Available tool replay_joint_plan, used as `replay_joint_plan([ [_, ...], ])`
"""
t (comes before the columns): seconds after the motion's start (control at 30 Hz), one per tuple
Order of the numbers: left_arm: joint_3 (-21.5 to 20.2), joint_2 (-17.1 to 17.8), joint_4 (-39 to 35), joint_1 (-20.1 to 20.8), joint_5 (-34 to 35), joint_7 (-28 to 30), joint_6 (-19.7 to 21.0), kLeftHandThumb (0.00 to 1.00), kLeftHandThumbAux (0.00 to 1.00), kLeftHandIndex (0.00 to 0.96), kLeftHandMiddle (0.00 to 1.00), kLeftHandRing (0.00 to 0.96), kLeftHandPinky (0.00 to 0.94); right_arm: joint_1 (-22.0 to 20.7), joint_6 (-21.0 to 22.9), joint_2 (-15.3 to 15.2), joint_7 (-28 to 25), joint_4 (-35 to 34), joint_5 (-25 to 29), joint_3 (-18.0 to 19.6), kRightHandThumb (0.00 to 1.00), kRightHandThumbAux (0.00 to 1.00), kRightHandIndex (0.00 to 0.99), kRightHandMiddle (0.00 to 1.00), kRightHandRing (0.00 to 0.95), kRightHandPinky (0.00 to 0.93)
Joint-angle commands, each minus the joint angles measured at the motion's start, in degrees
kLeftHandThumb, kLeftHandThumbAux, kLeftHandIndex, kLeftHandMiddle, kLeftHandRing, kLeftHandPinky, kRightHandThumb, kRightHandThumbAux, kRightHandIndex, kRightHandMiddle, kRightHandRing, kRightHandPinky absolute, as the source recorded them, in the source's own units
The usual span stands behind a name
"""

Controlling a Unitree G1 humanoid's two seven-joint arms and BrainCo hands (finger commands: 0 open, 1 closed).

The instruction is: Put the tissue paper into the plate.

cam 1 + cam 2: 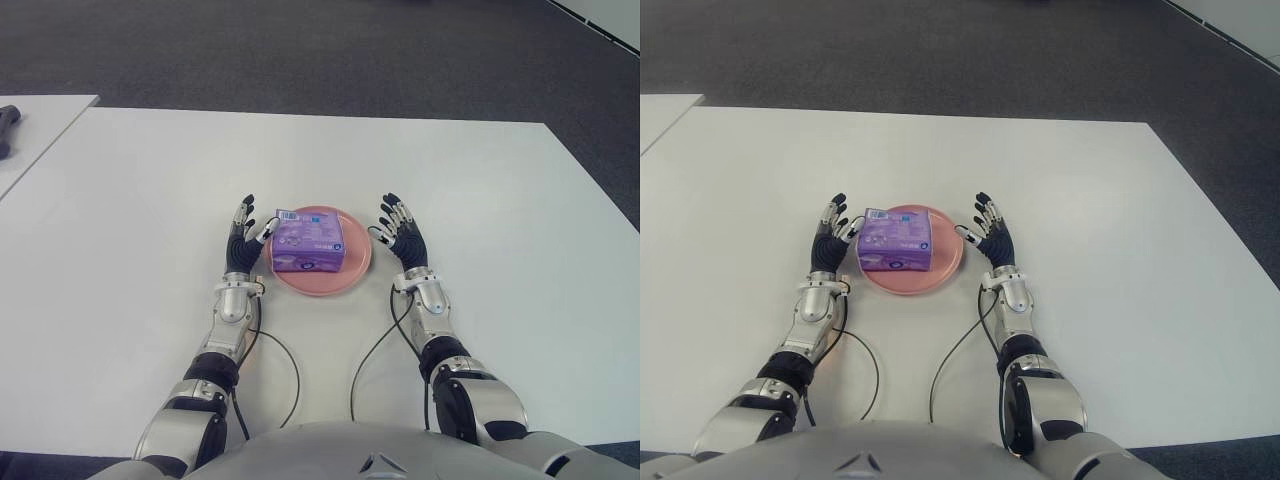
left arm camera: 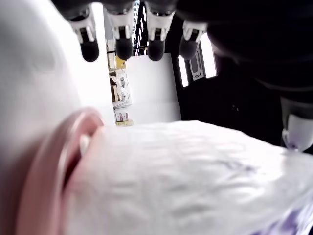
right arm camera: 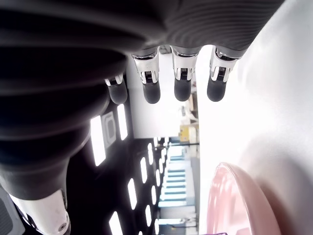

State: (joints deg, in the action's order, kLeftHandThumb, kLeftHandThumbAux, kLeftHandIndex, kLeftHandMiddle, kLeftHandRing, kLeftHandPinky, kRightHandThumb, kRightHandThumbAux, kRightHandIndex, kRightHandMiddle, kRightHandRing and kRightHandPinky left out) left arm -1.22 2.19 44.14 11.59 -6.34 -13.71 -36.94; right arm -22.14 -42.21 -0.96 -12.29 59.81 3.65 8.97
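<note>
A purple pack of tissue paper [image 1: 309, 243] lies flat in the pink plate [image 1: 356, 270] at the middle of the white table [image 1: 140, 200]. My left hand [image 1: 243, 240] stands just left of the plate with its fingers spread; its thumb tip is close to the pack's left edge. In the left wrist view the pack [image 2: 195, 181] and the plate's rim [image 2: 44, 166] fill the foreground beyond straight fingers [image 2: 122, 46]. My right hand [image 1: 400, 231] stands just right of the plate, fingers extended and holding nothing, with the plate's rim [image 3: 230, 200] beside it in the right wrist view.
A second white table [image 1: 35, 125] stands at the far left with a dark object [image 1: 8, 125] on its edge. Black cables [image 1: 285, 375] run from both wrists over the table near my body. Dark carpet [image 1: 330, 55] lies beyond the far edge.
</note>
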Motion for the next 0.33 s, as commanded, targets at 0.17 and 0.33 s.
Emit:
replay_joint_plan([
  [0.17,0.0,0.0,-0.9,-1.8,-0.6,0.0,1.4,0.0,0.417,0.0,0.0,0.0,0.0,7.0,1.4,1.2,0.5,3.7,0.4,0.1,0.096,0.706,0.062,0.03,0.013,0.055],
  [0.33,0.0,0.0,-1.5,-2.2,-1.1,-0.3,1.5,0.0,0.415,0.0,0.0,0.0,0.0,7.1,1.2,1.4,0.7,3.6,0.2,0.0,0.096,0.706,0.062,0.03,0.013,0.055],
])
